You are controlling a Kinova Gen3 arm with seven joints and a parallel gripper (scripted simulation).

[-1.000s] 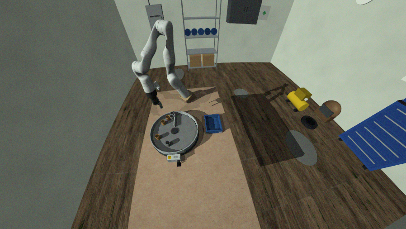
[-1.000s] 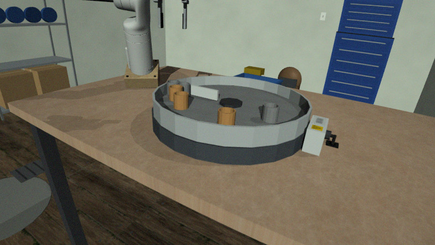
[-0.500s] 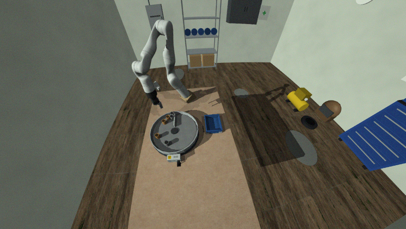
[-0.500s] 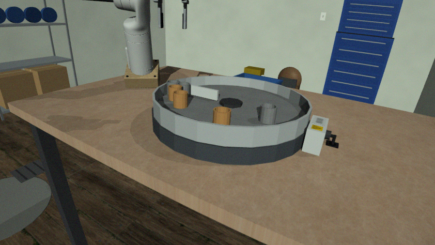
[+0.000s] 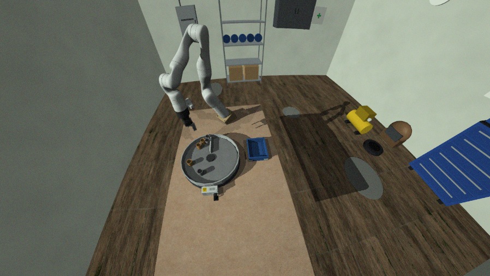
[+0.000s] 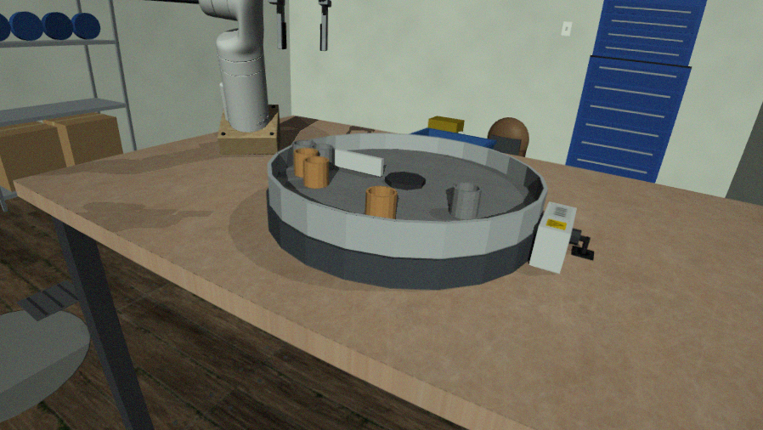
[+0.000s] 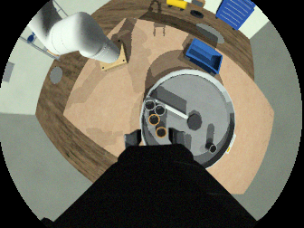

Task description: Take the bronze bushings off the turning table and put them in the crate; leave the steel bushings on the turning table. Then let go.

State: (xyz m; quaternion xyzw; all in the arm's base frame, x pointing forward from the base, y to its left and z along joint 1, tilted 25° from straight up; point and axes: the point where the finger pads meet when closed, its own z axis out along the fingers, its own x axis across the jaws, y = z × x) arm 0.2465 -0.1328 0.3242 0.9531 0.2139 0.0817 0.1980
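The round grey turning table holds three bronze bushings. Two bronze bushings stand close together by the rim nearest the arm. The third bronze bushing stands alone near the rim. One steel bushing stands apart from it, and more steel bushings stand behind the bronze pair. The blue crate sits beside the table, empty. My gripper is open and empty, high above the table's edge by the bronze pair.
A white bar lies across the disc from the rim toward the dark hub. A white control box sits against the table's side. The arm's base stands behind.
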